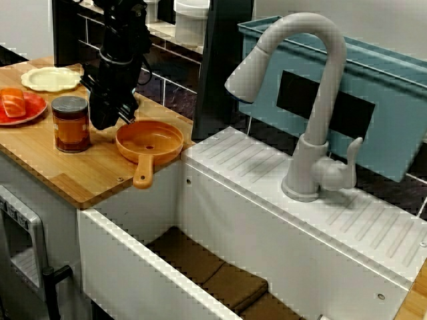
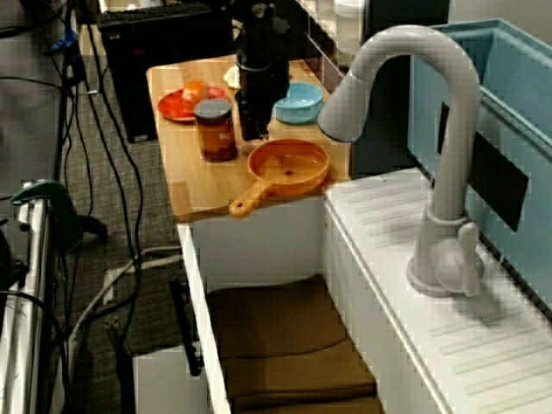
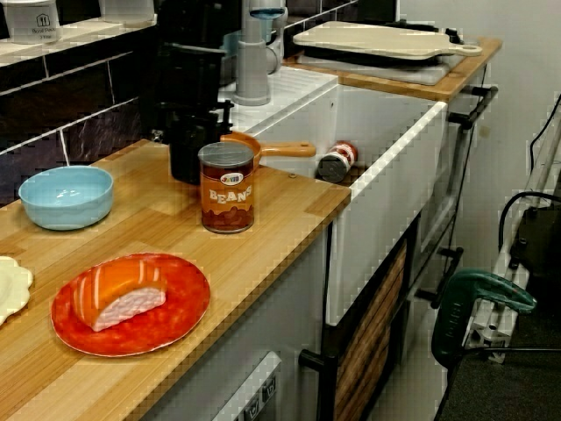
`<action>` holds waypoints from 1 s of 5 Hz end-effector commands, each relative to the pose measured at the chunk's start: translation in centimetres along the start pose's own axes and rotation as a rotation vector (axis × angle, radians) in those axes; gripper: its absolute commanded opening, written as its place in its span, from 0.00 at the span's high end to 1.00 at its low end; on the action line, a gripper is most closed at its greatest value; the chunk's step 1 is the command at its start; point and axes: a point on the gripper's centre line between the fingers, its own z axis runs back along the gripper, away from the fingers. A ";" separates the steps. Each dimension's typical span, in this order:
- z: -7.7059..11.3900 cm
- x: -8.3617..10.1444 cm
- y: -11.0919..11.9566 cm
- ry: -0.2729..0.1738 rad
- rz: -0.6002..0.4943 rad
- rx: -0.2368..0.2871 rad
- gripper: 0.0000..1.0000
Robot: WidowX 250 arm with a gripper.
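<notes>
Gripper (image 1: 115,115) low over counter (image 1: 93,170), betw. can (image 1: 70,123) and pan (image 1: 149,140), just beside pan's rim. Pan next to can; handle runs twd counter front, away from gripper. Jaws dark, can't tell gap.

In the view across the sink the end effector (image 1: 112,117) is one black mass low over the tabletop (image 1: 87,170), and whether its jaws stand apart or closed cannot be told. The red plate (image 1: 33,111) runs off the left edge there. In the view along the tabletop the beans can (image 3: 227,188) and the dark end effector cover most of the orange pan (image 3: 279,150), leaving only its handle. The cream plate (image 3: 9,285) is cut by the left edge and the faucet (image 3: 253,61) by the top. A small jar (image 3: 337,160) lies half behind the sink (image 3: 386,167) wall. Seen from the faucet end, the arm (image 2: 259,60) hides part of the blue bowl (image 2: 300,102).
</notes>
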 end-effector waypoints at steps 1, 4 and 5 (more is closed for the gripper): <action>1.0 2.6 3.1 0.021 0.059 -0.012 1.00; 1.7 0.4 4.8 0.036 0.088 -0.076 1.00; 2.1 -0.5 5.4 0.034 0.100 -0.105 1.00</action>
